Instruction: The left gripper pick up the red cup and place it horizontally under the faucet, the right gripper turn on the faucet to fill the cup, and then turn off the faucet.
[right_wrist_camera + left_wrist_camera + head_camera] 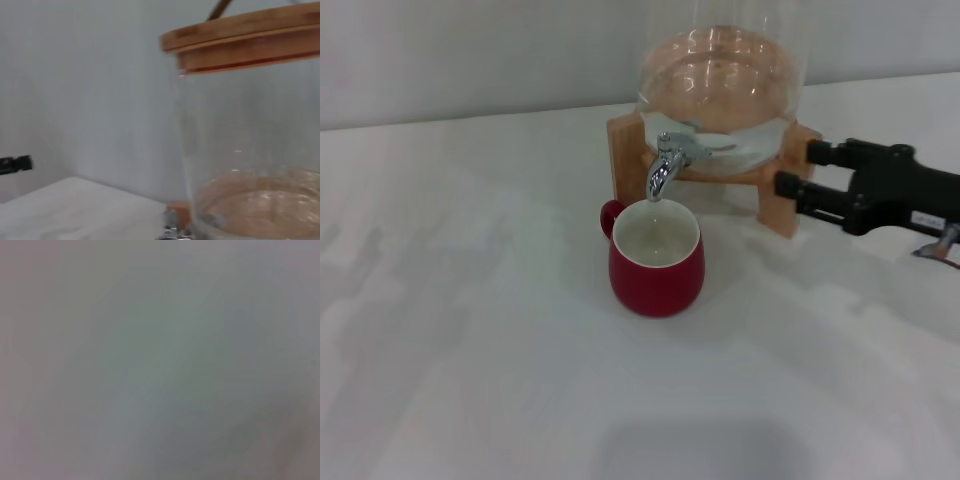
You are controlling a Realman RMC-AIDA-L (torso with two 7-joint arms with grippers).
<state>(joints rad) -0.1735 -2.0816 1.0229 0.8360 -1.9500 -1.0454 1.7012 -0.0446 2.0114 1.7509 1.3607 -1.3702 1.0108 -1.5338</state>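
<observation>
Since the red cup (656,262) sits upright under the faucet (665,166) to catch water, my right gripper (798,171) hangs beside the dispenser (720,90), fingers apart; left gripper barely seen.

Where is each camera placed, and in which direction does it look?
Head view: looks forward and down at the dark-red ceramic mug under the chrome tap; the black boxy right hand shows, open.
Left wrist view: only a blurred grey surface; no hand visible.
Right wrist view: sits low and close, facing the clear glass dispenser with its wooden lid; no own fingers visible.
Shared: head and right wrist views both show the dispenser.
</observation>
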